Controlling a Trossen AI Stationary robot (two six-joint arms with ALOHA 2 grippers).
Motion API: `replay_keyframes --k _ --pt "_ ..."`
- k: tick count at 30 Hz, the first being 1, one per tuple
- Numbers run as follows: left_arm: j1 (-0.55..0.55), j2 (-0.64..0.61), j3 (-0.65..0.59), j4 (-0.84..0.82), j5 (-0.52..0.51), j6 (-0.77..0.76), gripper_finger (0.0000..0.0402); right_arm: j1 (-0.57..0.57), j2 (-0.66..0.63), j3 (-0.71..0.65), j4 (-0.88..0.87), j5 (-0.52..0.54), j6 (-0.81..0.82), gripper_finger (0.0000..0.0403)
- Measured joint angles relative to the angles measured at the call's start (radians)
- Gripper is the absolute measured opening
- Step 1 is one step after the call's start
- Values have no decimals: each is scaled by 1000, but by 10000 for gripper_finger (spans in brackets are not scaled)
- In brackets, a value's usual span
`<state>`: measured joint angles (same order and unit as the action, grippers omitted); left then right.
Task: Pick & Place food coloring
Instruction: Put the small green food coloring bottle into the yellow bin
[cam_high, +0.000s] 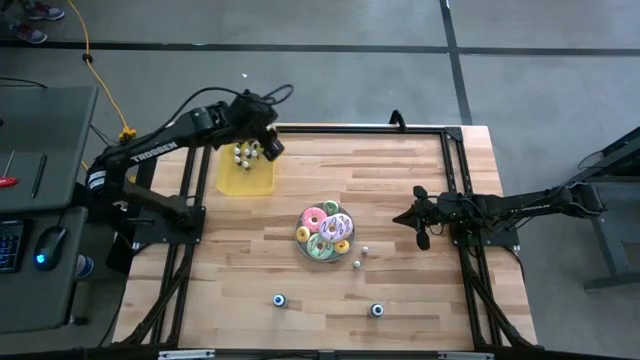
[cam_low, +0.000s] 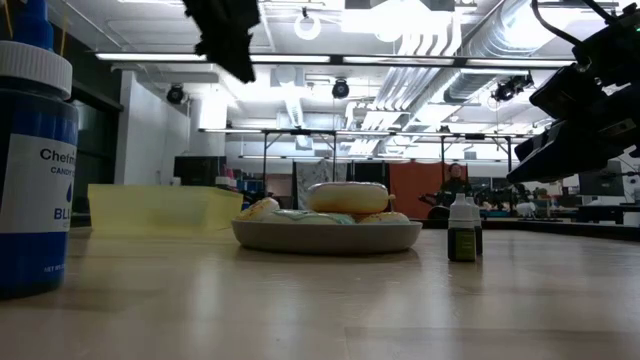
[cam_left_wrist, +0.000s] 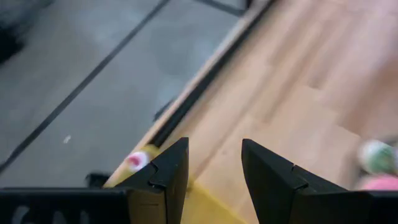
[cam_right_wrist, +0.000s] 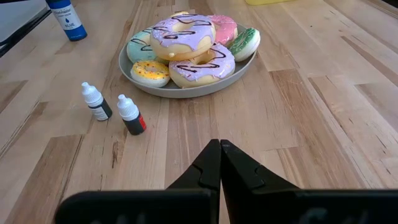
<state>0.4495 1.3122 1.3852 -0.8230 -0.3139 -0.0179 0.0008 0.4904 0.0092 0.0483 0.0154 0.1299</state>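
Food coloring bottles (cam_high: 246, 153) cluster in the yellow tray (cam_high: 246, 176) at about ten o'clock from the plate of doughnuts (cam_high: 325, 233), seen only from above. The left gripper (cam_high: 268, 143) hangs just beside that cluster; its wrist view shows the left gripper's (cam_left_wrist: 214, 171) fingers apart with nothing between them, over the tray's yellow edge and the table's rim. The right gripper (cam_high: 419, 224) waits at three o'clock from the plate; its wrist view shows its tips pressed together, empty.

That same wrist view alone makes two loose bottles clear: a dark bottle (cam_right_wrist: 96, 101) and a red bottle (cam_right_wrist: 131, 114), both upright with white caps up, side by side and apart from the plate. Overhead they are mere dots at five o'clock of the plate.

The level view shows one small bottle (cam_low: 462, 229) upright just right of the plate, and a large blue jar (cam_low: 35, 165) close to the lens. From above, two blue-capped jars (cam_high: 280, 300) (cam_high: 376, 311) stand near the table's (cam_high: 420, 180) front edge.
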Motion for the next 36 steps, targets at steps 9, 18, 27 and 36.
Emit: replay_keyframes --k 9,18,27,36 --pt "-157 143 215 -119 84 66 143 0 0 0 0 0 0 0" --pt "-283 342 462 -266 128 52 143 0 0 0 0 0 0 0" --pt "-415 543 631 -264 331 123 143 0 1 0 0 0 0 0" --pt "-520 685 664 -231 379 145 143 0 1 0 -5 0 0 0"
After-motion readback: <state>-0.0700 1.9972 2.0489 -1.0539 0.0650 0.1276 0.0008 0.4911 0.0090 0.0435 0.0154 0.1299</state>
